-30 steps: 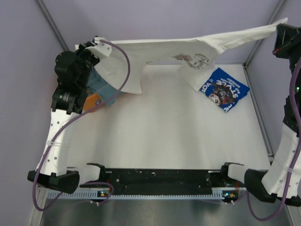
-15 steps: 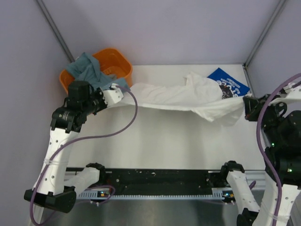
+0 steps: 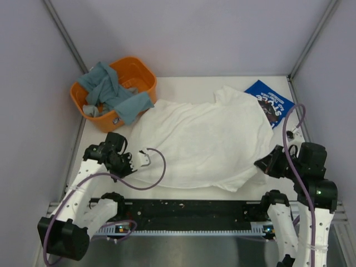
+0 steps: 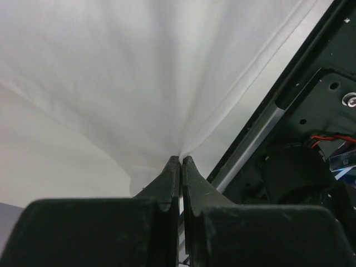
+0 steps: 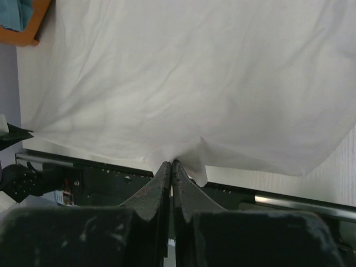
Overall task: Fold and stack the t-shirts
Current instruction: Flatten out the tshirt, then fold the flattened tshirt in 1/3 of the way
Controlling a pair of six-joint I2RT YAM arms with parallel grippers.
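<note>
White t-shirt (image 3: pixel 200 142) spread on counter (image 3: pixel 183 83), frame centre, upper-right edge overlapping blue t-shirt (image 3: pixel 271 103). Held edge runs left-right along lower frame: left jaws pinch lower-left corner, right jaws pinch lower-right corner. Cloth lies up-frame from both; neither arm nearer.

The right fingers (image 5: pixel 157 186) were pinched shut on the near hem of the white t-shirt (image 5: pixel 194 78). The cloth puckered at their tips and spread wide over the desk (image 5: pixel 340 177). An orange basket (image 5: pixel 30 30) showed at top left, and a black rail (image 5: pixel 89 169) ran beneath the hem.
</note>
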